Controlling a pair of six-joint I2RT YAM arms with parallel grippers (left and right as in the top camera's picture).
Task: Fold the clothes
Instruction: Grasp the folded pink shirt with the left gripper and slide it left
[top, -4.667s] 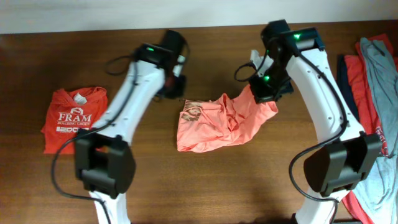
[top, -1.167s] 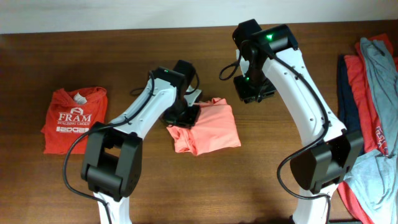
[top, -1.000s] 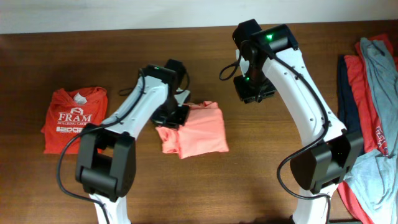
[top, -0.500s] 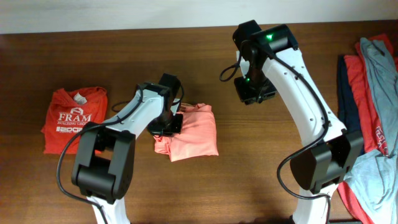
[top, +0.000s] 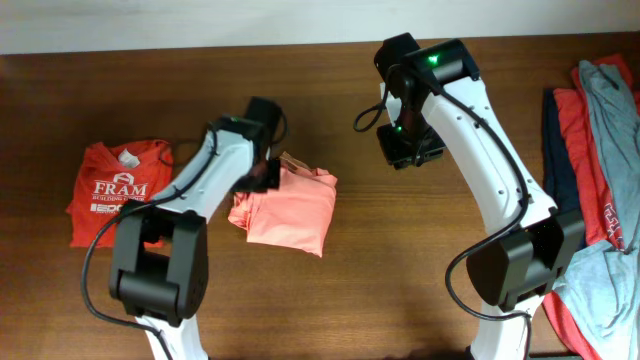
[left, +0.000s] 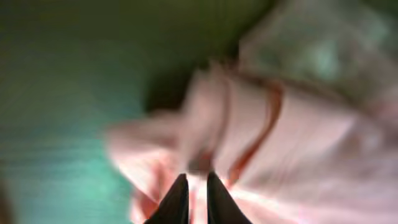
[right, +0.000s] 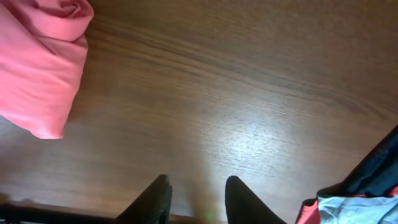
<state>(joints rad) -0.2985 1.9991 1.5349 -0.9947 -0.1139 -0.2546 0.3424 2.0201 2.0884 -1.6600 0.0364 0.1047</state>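
Over the folded salmon-pink T-shirt, the left end effector is held narrow, grip unclear; the right end effector is held clear, half-open.

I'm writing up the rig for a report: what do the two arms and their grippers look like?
Both the left arm and right arm have white curved shells with chunky black joint housings and loose black cables looping alongside. Green lights glow on the right arm. The left gripper and right gripper each have two slim, dark, tapered fingers.
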